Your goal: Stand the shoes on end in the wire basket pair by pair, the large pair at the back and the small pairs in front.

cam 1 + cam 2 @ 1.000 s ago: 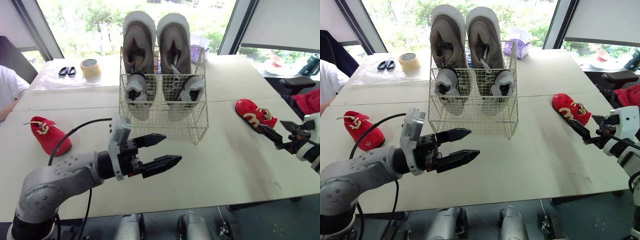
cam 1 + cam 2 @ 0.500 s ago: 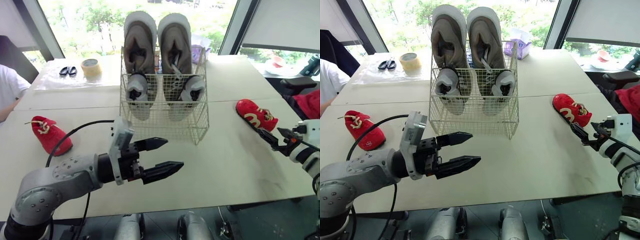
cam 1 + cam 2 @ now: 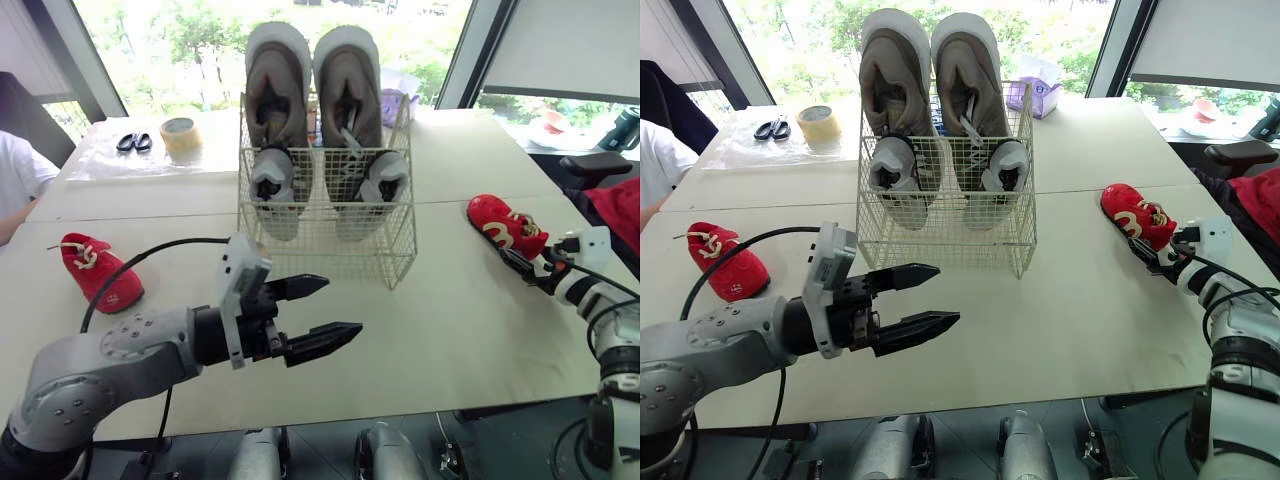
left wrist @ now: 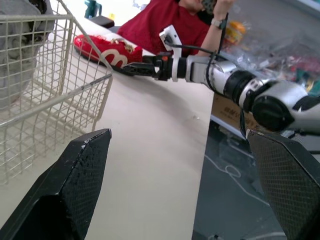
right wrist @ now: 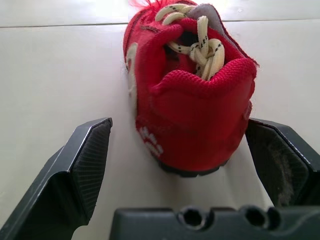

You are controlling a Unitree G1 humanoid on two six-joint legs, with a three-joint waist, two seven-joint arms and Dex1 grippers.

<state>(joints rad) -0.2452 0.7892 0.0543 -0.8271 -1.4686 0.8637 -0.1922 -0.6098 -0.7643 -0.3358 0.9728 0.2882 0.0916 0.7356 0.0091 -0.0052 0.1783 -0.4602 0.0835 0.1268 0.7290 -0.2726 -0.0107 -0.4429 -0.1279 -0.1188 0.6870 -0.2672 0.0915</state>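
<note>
Our right tool (image 3: 518, 262), at three o'clock on the pale table (image 3: 450, 330), gapes wide astride the heel of a red shoe (image 3: 505, 225), holding nothing; our left tool (image 3: 945, 294) hangs spread and empty at six o'clock of the wire basket (image 3: 325, 245). We see the second red shoe (image 3: 98, 272) at nine, tape roll (image 3: 181, 135) and scissors (image 3: 133, 142) at eleven by leafy windows (image 3: 200, 30), grey pairs (image 3: 350, 90) upright in the basket.

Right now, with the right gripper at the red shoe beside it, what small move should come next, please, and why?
Probably ease the right gripper forward a touch, then close it. Its fingers stand open on either side of the heel of the red shoe, apparently not yet touching it.
</note>
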